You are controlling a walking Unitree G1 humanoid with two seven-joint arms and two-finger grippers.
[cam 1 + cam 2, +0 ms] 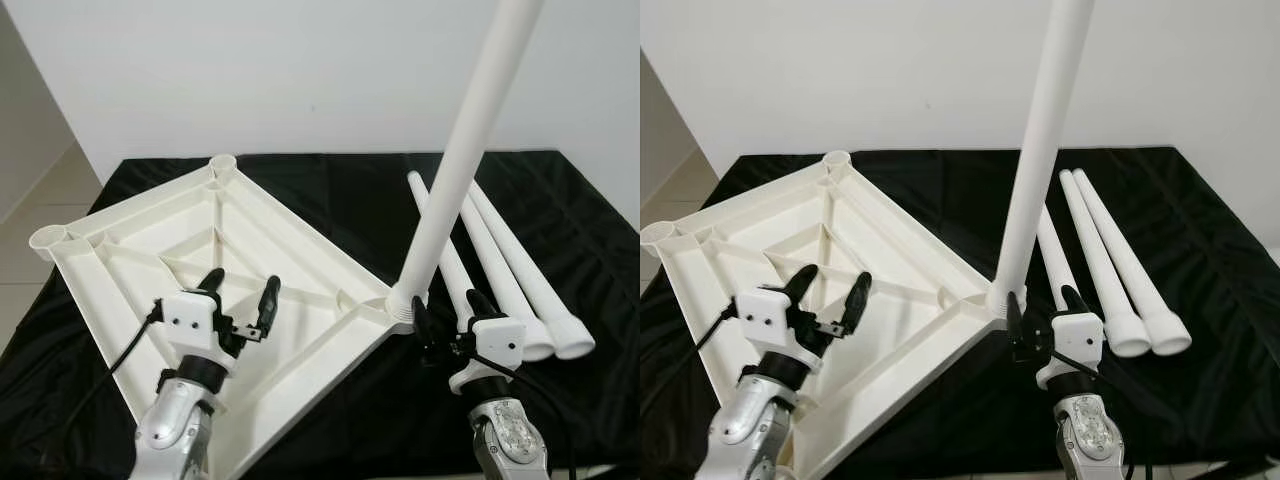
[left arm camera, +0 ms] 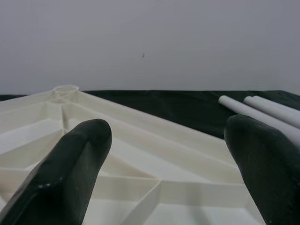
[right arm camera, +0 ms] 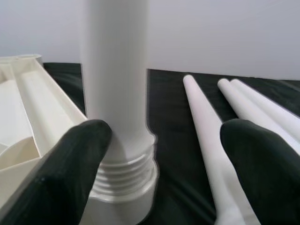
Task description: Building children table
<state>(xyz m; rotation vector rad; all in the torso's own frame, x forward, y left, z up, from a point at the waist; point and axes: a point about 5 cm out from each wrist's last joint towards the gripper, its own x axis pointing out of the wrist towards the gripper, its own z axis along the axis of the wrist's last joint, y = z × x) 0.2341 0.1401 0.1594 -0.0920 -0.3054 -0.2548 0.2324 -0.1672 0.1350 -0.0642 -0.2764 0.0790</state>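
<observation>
Black cloth [image 1: 330,190] against white wall [image 1: 300,70]

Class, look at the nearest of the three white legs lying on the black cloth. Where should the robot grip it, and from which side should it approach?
Probably mid-shaft on the nearest loose leg, coming down from above with the right gripper, fingers straddling its width. It lies flat beside two more legs, so a sideways approach looks crowded. The shaft is slim and round; its threaded end is wider. The standing leg close by limits room on that side.

White tabletop [image 1: 250,250] and white legs [image 1: 500,270] lie on a black cloth [image 1: 330,190].
</observation>
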